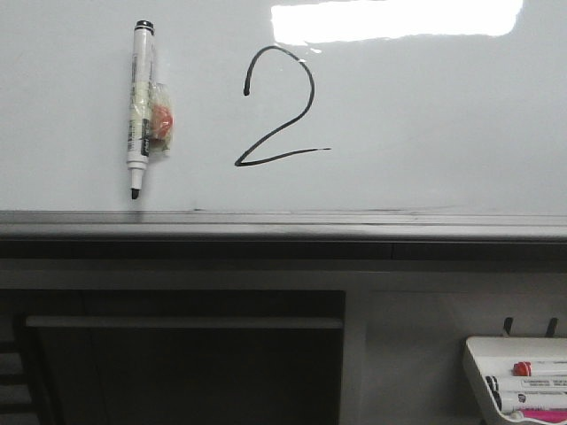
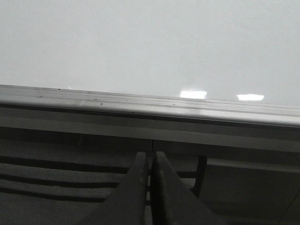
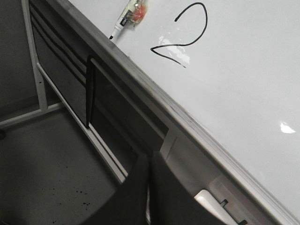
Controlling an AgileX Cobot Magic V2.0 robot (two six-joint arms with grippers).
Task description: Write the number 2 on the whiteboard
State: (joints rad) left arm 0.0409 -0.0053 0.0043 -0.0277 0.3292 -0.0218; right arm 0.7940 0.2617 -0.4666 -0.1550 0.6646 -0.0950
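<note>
Left gripper (image 2: 151, 187) and right gripper (image 3: 149, 197) closed, apparently empty — number 2 (image 1: 279, 108) complete; uncapped marker (image 1: 139, 106) stuck on whiteboard (image 1: 443, 124) could slip, smudging it.

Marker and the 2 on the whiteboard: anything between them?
Yes. In the front view, a red, clear-wrapped object beside the marker, then bare whiteboard, separates the marker from the 2; the right wrist view shows the same object.

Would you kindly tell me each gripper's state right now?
Left gripper: shut, holding nothing.
Right gripper: shut, holding nothing.
</note>
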